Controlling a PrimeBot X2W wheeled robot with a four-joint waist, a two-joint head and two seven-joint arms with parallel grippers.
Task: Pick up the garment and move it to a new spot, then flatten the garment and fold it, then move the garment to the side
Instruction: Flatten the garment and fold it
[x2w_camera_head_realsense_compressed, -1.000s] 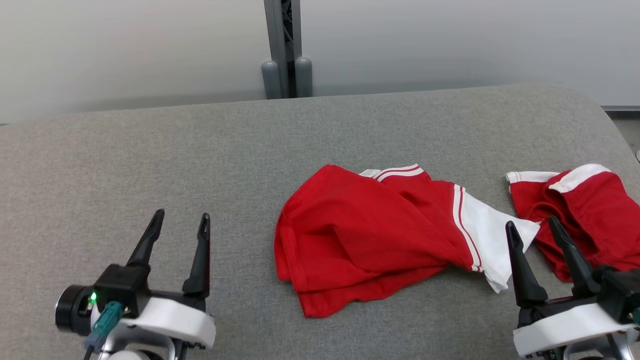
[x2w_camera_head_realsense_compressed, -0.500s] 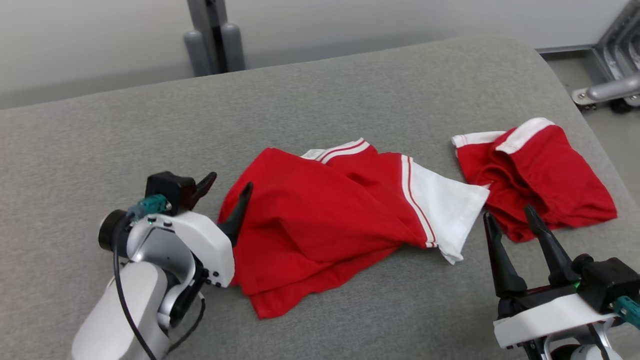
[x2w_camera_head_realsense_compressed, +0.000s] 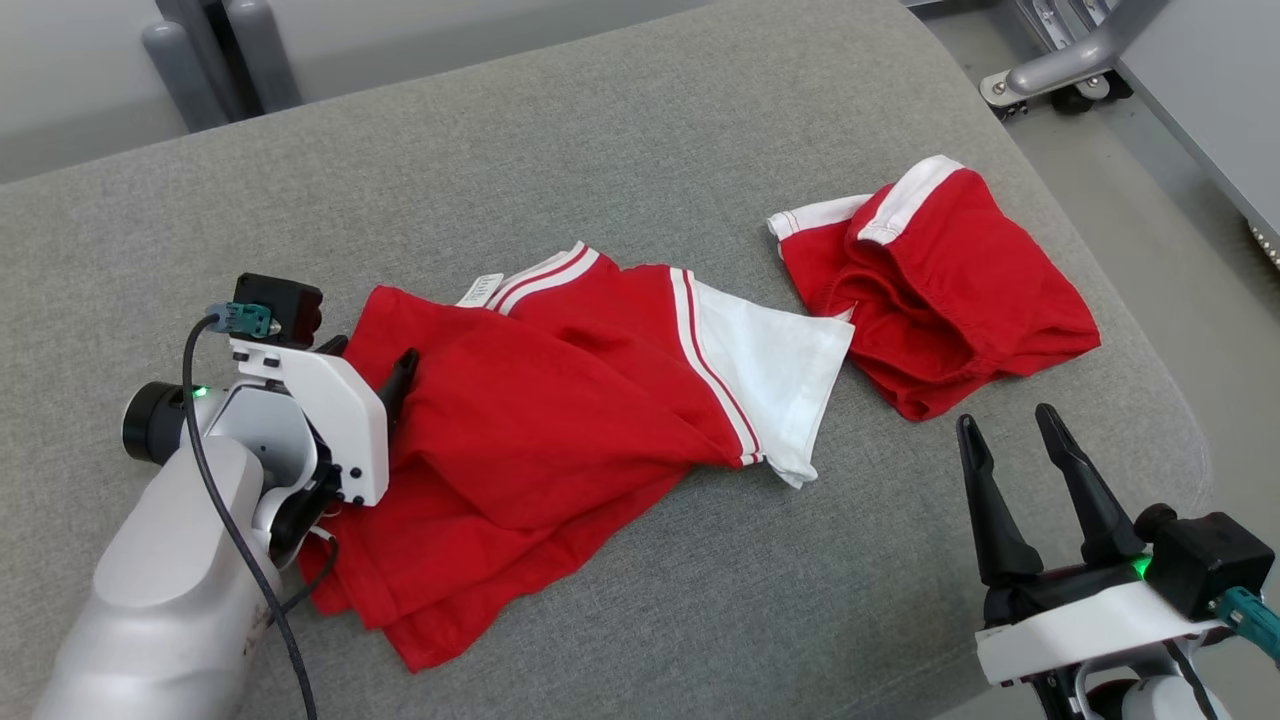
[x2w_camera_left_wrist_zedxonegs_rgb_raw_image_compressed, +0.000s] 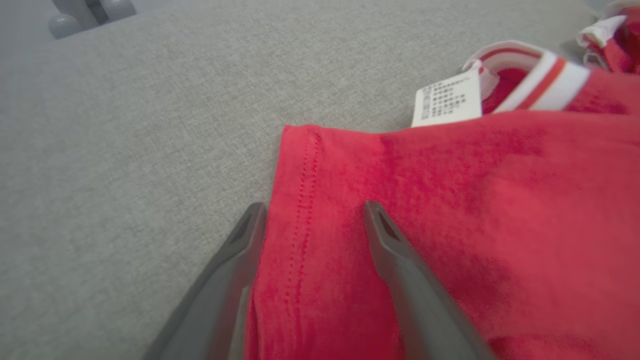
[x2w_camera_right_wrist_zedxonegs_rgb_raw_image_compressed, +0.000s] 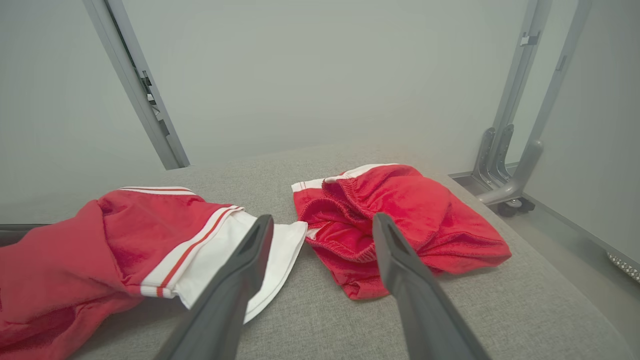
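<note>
Barely begun: the red T-shirt lies crumpled in the middle of the cushion. The left gripper has its spread fingers straddling the hem; the right gripper gapes empty.

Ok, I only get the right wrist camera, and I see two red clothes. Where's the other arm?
Observer: The left gripper is at the red shirt's far edge, the side away from the shorts.
Operator: Is it holding the shirt?
Observer: No. Its fingers are open, one over the red cloth and one right at the stitched hem, beside the grey cushion.
Operator: Is there anything else over there?
Observer: Yes, a white label with tiny print sticks out next to the striped trim.
</note>
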